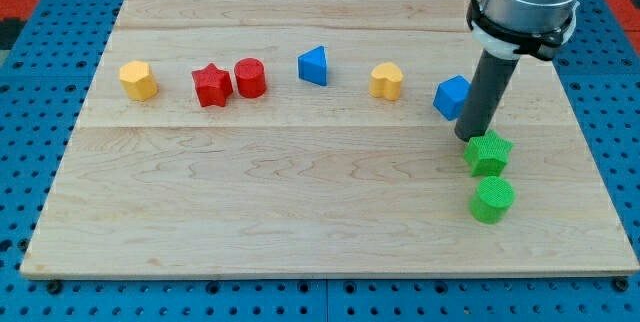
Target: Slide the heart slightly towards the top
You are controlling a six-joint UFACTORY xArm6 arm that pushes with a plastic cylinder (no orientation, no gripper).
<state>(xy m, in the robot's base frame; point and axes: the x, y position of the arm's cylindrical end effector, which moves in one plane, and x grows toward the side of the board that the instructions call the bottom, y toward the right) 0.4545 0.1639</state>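
Observation:
The yellow heart lies on the wooden board right of centre, in the upper row of blocks. My tip rests on the board to the heart's lower right. It stands just below the blue block and just left of the green star. The rod rises from the tip to the silver arm at the view's top right.
A yellow hexagon, a red star, a red cylinder and a blue triangle line up to the heart's left. A green cylinder lies below the green star. Blue pegboard surrounds the board.

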